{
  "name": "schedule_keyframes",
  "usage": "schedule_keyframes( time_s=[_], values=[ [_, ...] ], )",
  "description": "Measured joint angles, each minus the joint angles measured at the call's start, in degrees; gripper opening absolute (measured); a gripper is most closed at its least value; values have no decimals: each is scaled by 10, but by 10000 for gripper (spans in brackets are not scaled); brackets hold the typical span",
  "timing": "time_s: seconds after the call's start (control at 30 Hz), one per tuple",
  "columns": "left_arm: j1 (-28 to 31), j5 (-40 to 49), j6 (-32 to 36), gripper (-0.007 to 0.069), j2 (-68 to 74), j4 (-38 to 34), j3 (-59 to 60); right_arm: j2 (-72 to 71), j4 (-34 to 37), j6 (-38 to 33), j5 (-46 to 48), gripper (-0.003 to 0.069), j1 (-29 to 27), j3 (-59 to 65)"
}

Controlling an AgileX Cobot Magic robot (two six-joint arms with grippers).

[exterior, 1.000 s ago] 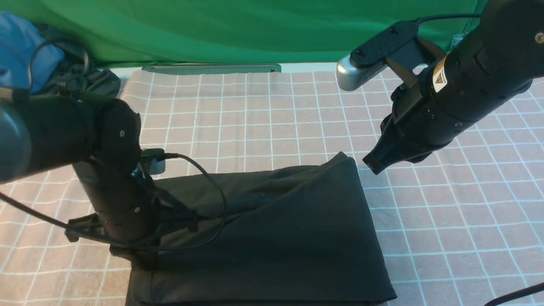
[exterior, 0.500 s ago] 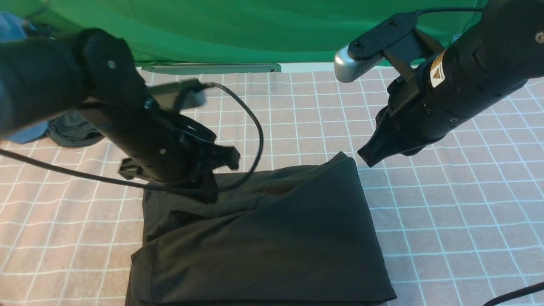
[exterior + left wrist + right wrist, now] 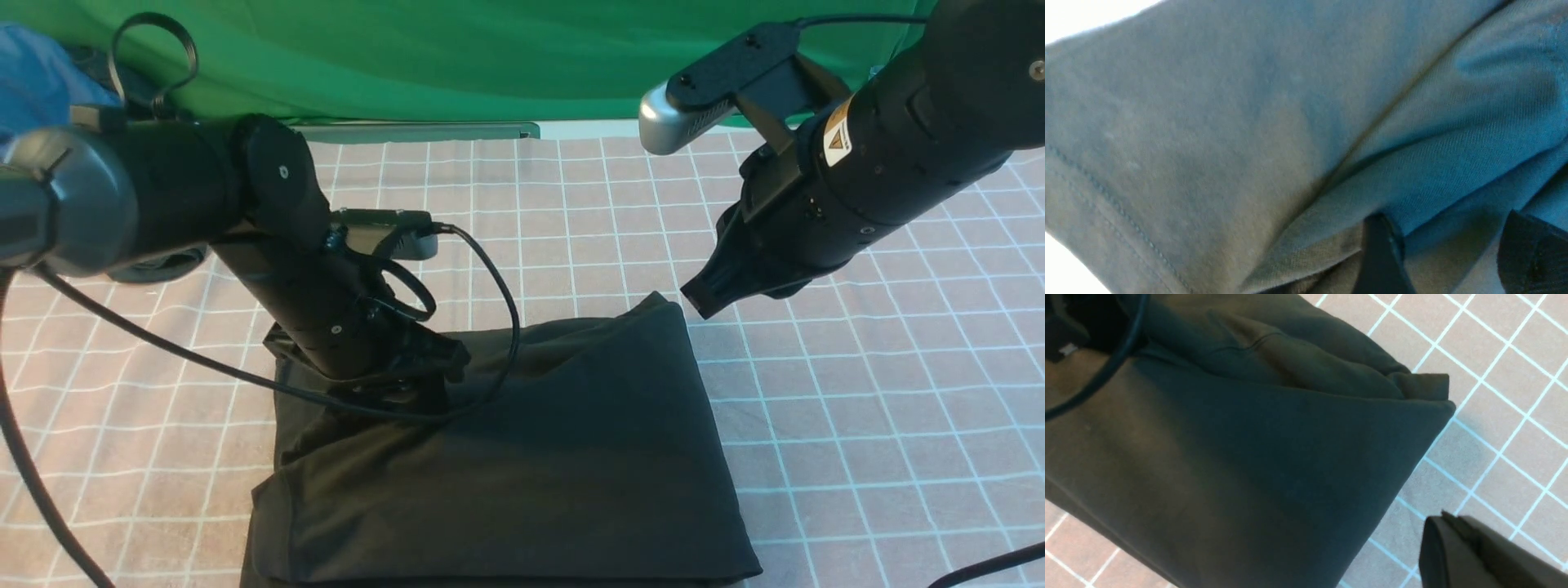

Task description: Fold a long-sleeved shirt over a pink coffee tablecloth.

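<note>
Long-sleeved shirt (image 3: pixel 539 457): black, folded into a thick rectangle. It lies flat on the pink coffee tablecloth (image 3: pixel 857 392), at the near middle of the table. Its far right corner rises in a small peak, and the far left part is rumpled.

Pink coffee tablecloth: dusty pink with thin white grid lines. It covers the table and is much wider than the shirt.

Left claw (image 3: pixel 1453 261): lowered onto the far left part of the shirt. In the left wrist view its two fingers (image 3: pixel 1380 257) stand spread apart, with fabric lying under and between them. No fold looks pinched.

Right claw (image 3: pixel 700 300): fingers pressed together with nothing between them. It hangs in the air clear of the cloth, just beside the shirt's far right corner.

Cable (image 3: pixel 498 327): a black loop from the left arm's wrist, drooping onto the shirt's far edge.

Background: a green cloth (image 3: pixel 490 49) hangs behind the table. A blue garment (image 3: pixel 33 73) sits at the far left.
</note>
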Motion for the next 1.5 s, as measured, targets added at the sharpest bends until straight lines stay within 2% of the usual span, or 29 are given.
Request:
schedule_keyframes(
  time_s=[0.23, 0.37, 0.5, 0.53, 0.57, 0.6, 1.0, 1.5],
  values=[
    [0, 3, 17, 389, 22, 0, 0, 0, 0, 0, -11, 34, 0, 0],
    [0, 12, 19, 323, 34, 0, 0, 0, 0, 1, -13, 34, 0, 1],
    [0, 16, 21, 123, 34, 0, 0, 0, 0, 1, -14, 34, 0, 2],
    [0, 16, 21, 113, 34, 0, 0, 0, 0, 1, -14, 34, 0, 2],
    [0, 17, 21, 47, 34, -2, 0, 0, 0, 1, -15, 34, 0, 3],
    [0, 20, 21, 32, 33, -6, 0, 0, 0, 1, -15, 34, 0, 4],
    [0, 38, 19, 14, -66, -19, 0, 0, 0, 1, -21, 34, 0, 4],
    [0, -11, -143, 14, -38, 93, 0, 0, 9, 1, -25, 34, 0, 4]
  ],
)
